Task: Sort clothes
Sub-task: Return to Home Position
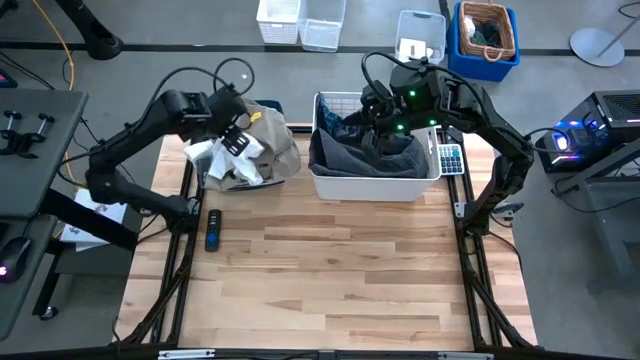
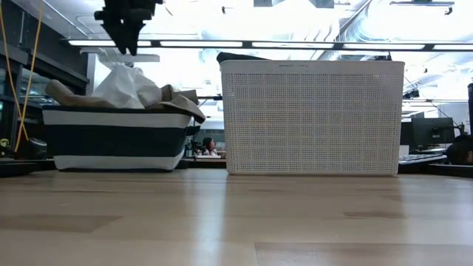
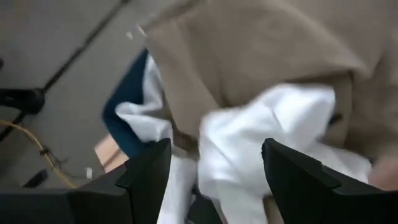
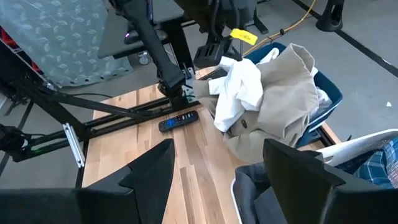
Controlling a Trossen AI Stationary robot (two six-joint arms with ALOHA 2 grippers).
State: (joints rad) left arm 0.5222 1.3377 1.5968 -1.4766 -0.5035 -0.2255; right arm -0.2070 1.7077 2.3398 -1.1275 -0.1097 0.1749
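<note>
My left gripper is open above the navy fabric bin at the table's far left. It hangs just over a white garment that lies piled on a tan khaki garment in the bin; the low view shows a small gap between them. My right gripper is open over the far left part of the white slatted basket. The basket holds a dark grey garment and a blue-white plaid shirt.
A dark remote control lies on the table near the bin. A calculator lies to the right of the basket. More bins stand on the floor beyond the table's far edge. The near half of the wooden table is bare.
</note>
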